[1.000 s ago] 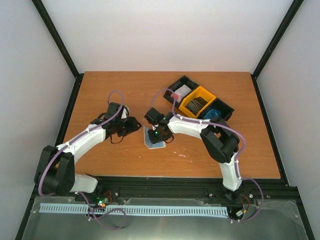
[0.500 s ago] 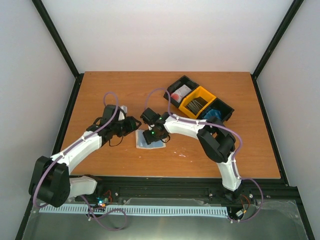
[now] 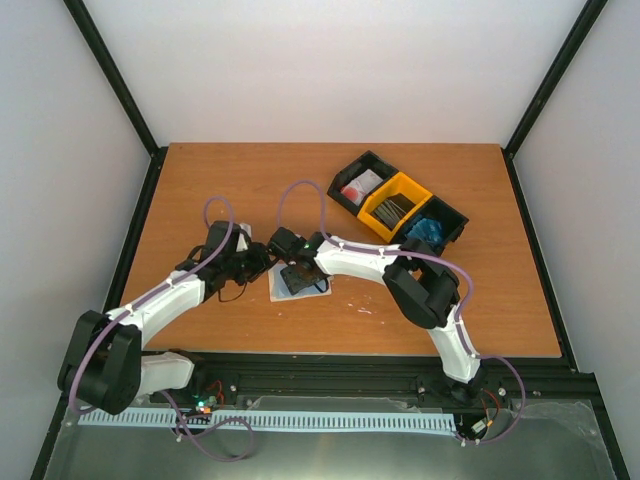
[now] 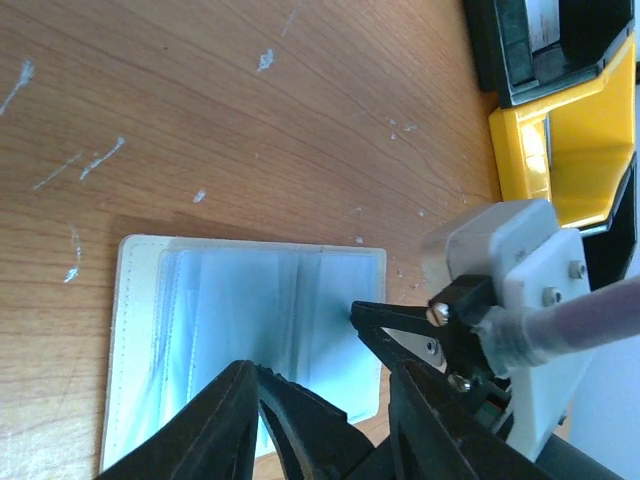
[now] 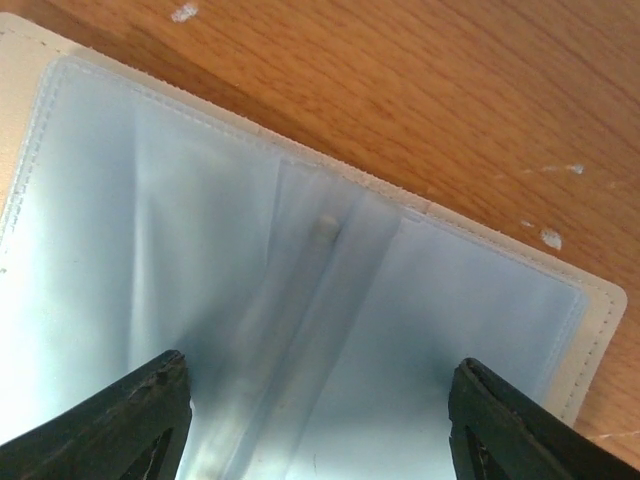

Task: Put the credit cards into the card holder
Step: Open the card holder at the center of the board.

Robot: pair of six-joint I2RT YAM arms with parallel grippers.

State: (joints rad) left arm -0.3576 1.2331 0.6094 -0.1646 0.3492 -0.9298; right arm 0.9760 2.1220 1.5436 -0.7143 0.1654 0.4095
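Spreading, the right gripper's (image 5: 318, 366) black fingers (image 5: 150, 410) stand partly parted and hold nothing, poised over the blue-grey lining of the small beige-tan folding card holder (image 5: 300, 240); that wallet lies opened flat, lining up, on the orange-brown wooden table (image 3: 200, 180), slightly toward 8 o'clock from the tabletop's middle in the top view; the left gripper (image 4: 322, 367) sits at the wallet's 9 o'clock edge, its fingers (image 4: 235, 420) partly apart with only lining showing between them, gripping nothing; a right fingertip reaches over the lining near it; at 1 o'clock from the wallet, well apart, stand black plastic bins (image 3: 362, 170) with a yellow plastic bin (image 3: 410, 188) between them; a blue item (image 3: 425, 230) lies in the right-hand black one, too small to identify.
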